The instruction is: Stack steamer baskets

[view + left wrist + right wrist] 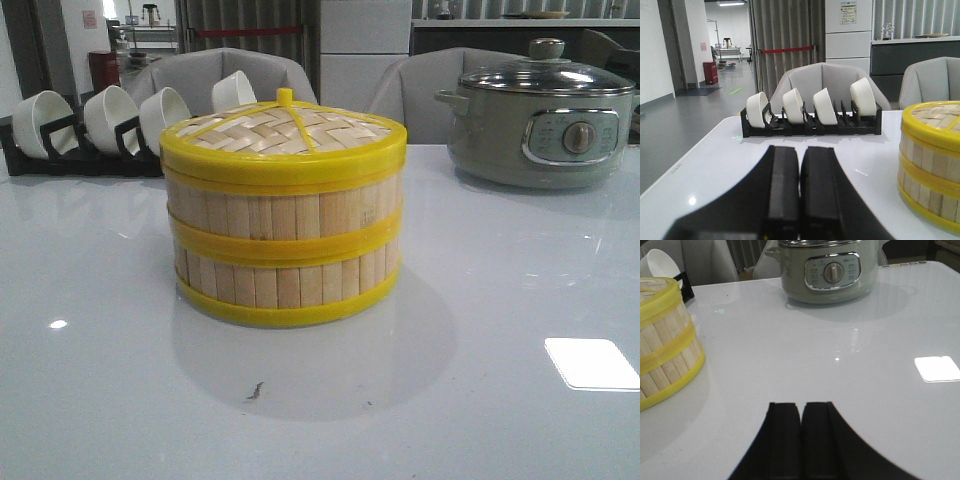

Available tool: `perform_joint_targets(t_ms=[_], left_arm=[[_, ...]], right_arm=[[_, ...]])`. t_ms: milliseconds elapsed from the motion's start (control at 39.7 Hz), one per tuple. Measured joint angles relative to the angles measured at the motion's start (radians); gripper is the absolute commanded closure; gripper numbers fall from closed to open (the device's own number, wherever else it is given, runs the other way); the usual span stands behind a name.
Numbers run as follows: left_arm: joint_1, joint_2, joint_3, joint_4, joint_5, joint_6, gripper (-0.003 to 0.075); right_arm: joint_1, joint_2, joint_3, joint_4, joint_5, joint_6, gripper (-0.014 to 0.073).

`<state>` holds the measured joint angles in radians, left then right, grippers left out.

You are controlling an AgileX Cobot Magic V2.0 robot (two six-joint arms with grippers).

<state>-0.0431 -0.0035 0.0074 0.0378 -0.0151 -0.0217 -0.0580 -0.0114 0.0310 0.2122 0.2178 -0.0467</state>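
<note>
Two steamer baskets [285, 250] stand stacked one on the other at the middle of a glossy white desk [480, 400], the upper basket's yellow bottom rim seated on the lower one's top rim. A flat woven-bamboo lid [285, 135] with a yellow rim and knob closes the stack.

No brand or label can be read on the baskets. At the far right of the desk sits a pale green electric cooker [542, 125] with a glass lid and a round dial; the small markings around its dial are too fine to read. A sheet posted on the pale cabinet [848, 11] far behind the desk carries print that is also illegible.

At the far left, a black rack [810, 127] holds four white bowls [825, 106] tilted on edge. Grey chairs [827, 82] stand behind the desk. A small dark speck [255, 390] marks the near desk surface.

The left claw [799, 192] is clenched with its dark fingers pressed together on nothing, left of the stack and apart from it. The right claw [801, 437] is likewise clenched and empty, to the right of the stack, clear of the baskets.
</note>
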Motion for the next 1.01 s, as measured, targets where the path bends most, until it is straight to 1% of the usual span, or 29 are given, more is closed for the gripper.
perform_joint_targets(t_ms=[126,252,504,1008], left_arm=[[0.0,0.0,0.0,0.0,0.0,0.0,0.0636],[0.0,0.0,0.0,0.0,0.0,0.0,0.0636],[0.0,0.0,0.0,0.0,0.0,0.0,0.0636],[0.0,0.0,0.0,0.001,0.0,0.0,0.0636]], right_arm=[[0.0,0.0,0.0,-0.168,-0.007,0.156,0.0565],[0.0,0.0,0.0,-0.232,-0.036,0.206,0.0565],[0.0,0.0,0.0,-0.252,-0.104,0.213,0.0565],[0.0,0.0,0.0,-0.253,-0.099,0.207,0.0565]])
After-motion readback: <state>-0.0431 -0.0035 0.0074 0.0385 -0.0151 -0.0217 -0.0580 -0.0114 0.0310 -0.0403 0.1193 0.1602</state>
